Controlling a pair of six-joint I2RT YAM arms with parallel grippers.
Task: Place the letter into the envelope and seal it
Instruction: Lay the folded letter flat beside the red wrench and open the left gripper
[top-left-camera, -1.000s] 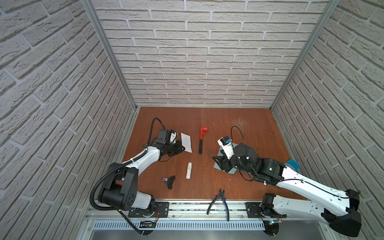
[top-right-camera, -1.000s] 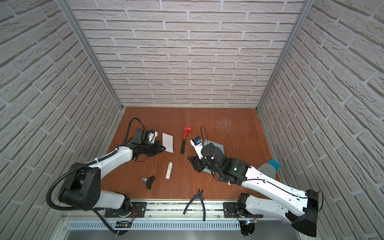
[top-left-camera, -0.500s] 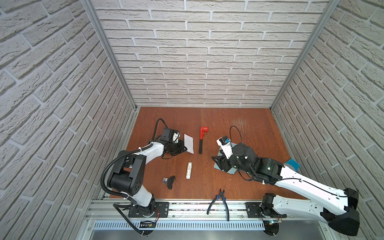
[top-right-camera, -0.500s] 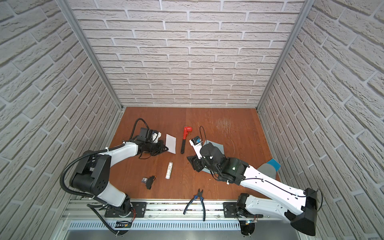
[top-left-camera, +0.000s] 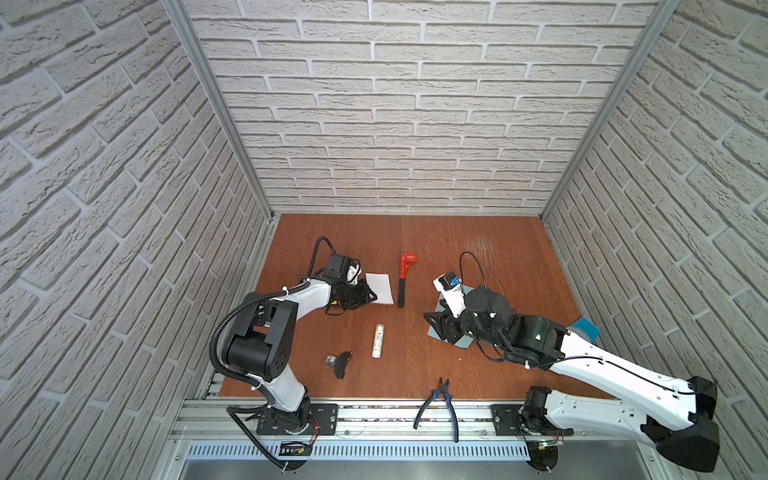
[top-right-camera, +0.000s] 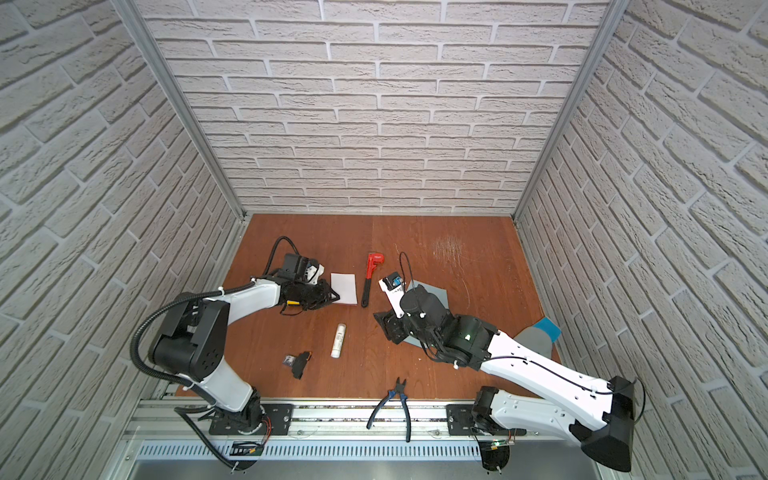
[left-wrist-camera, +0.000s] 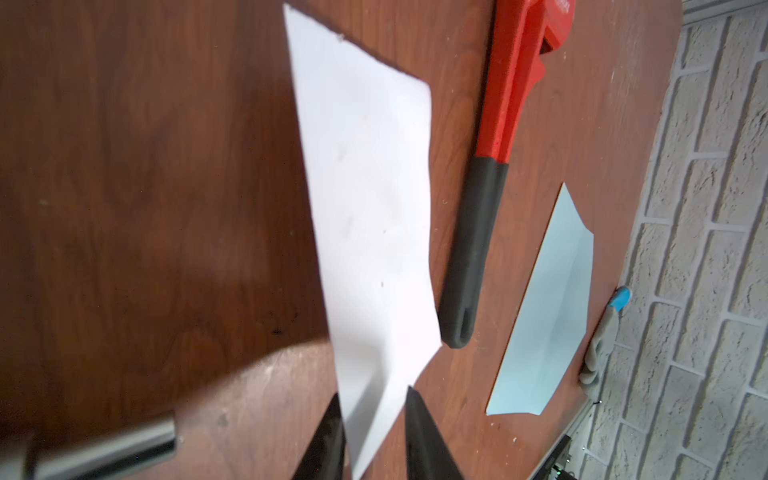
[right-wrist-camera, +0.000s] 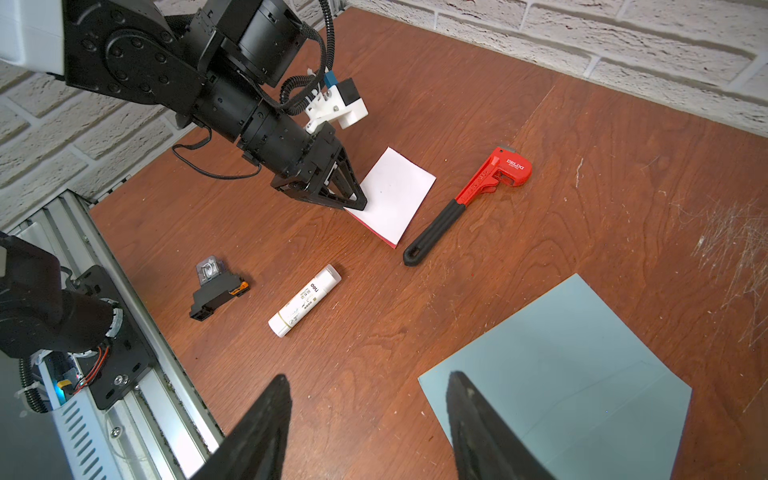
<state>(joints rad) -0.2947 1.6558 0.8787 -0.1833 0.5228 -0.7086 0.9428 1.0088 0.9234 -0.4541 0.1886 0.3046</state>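
left end effector (left-wrist-camera: 372, 392), shut a second ago, now stands parted astride an edge of the letter (left-wrist-camera: 365, 166) | right end effector (right-wrist-camera: 368, 374) stays apart over a corner of the envelope (right-wrist-camera: 561, 365)

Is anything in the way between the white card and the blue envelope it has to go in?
Yes. The red wrench lies flat between the letter and the envelope, close beside the letter. The letter would probably have to be lifted over it.
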